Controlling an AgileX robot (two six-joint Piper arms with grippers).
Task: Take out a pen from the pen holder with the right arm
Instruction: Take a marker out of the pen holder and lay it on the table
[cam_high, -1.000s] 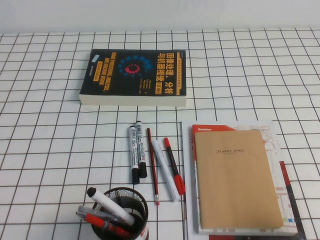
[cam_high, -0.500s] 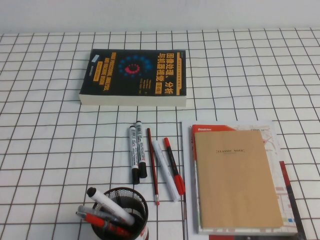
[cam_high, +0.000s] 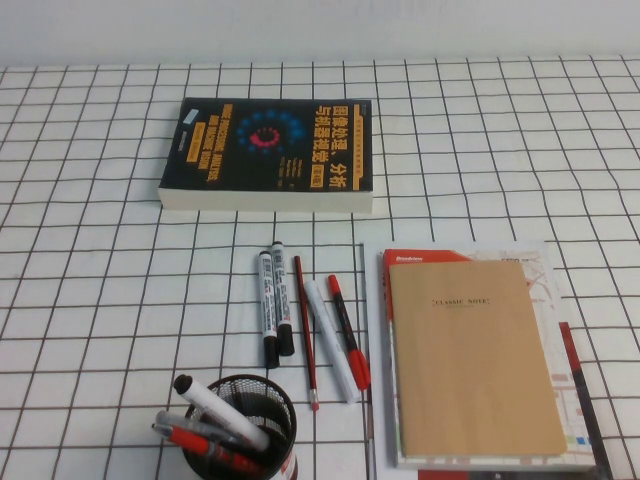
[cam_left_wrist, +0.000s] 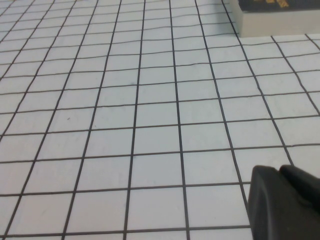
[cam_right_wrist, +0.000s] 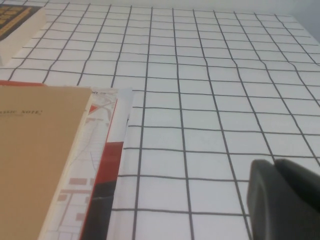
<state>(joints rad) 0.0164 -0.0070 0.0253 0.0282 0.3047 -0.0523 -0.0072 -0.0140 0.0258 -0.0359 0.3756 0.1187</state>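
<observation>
Where the table lies nearest you, the black mesh pen holder (cam_high: 284, 430) stands upright, and you see a black-capped white marker (cam_high: 222, 405), a red pen (cam_high: 210, 452) and a grey pen (cam_high: 187, 423) leaning out of it toward the left. Just beyond it, five loose pens (cam_high: 310, 320) lie side by side on the checked tablecloth (cam_high: 100, 300), with a tan notebook (cam_high: 470, 355) on a stack of papers (cam_high: 575, 400) to their right. Farther back lies a black book (cam_high: 270, 150). Your right gripper (cam_right_wrist: 282, 200) hangs over the cloth near that stack, jaws closed together. Your left gripper (cam_left_wrist: 285, 205) hangs over bare cloth short of the book; whether it is open you cannot tell.
</observation>
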